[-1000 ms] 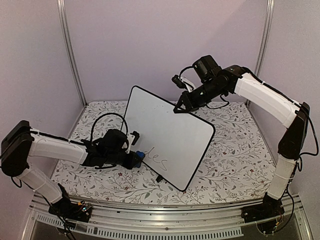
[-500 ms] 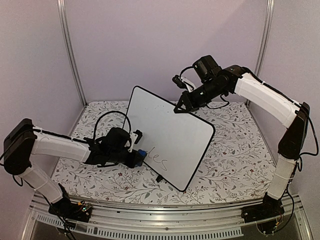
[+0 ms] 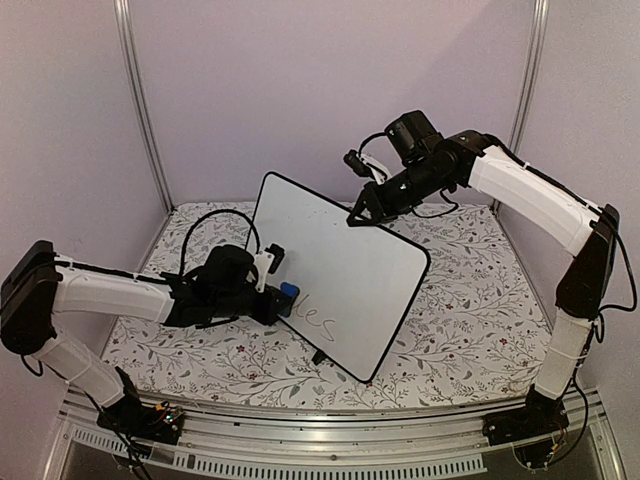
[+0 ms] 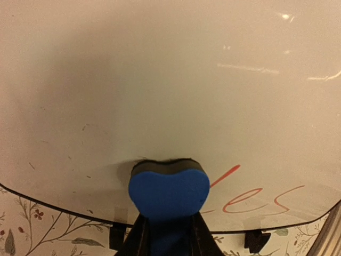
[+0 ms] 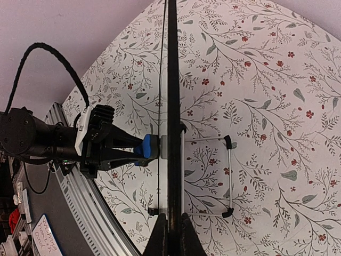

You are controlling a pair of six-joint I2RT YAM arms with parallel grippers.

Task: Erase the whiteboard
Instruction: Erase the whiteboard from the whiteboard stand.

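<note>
The whiteboard [image 3: 350, 265] stands tilted on the floral table, its thin black rim seen edge-on in the right wrist view [image 5: 173, 80]. My right gripper [image 3: 358, 215] is shut on the board's top edge, a finger on either side of the rim [image 5: 172, 230]. My left gripper [image 3: 278, 298] is shut on a small blue eraser [image 3: 289, 292], pressed flat against the board's lower left face [image 4: 169, 189]. Handwriting [image 4: 256, 200] remains just right of the eraser, near the bottom rim. The board [image 4: 170, 80] above the eraser looks wiped.
A wire stand [image 5: 229, 176] props the board from behind. Small black feet [image 4: 257, 240] sit under the bottom rim. The floral table cover [image 3: 470, 300] spreads around the board. A metal rail [image 3: 330, 420] runs along the near edge, purple walls behind.
My left gripper has carried the eraser slightly up and to the right along the board's lower left. The right arm and the board have stayed put.
</note>
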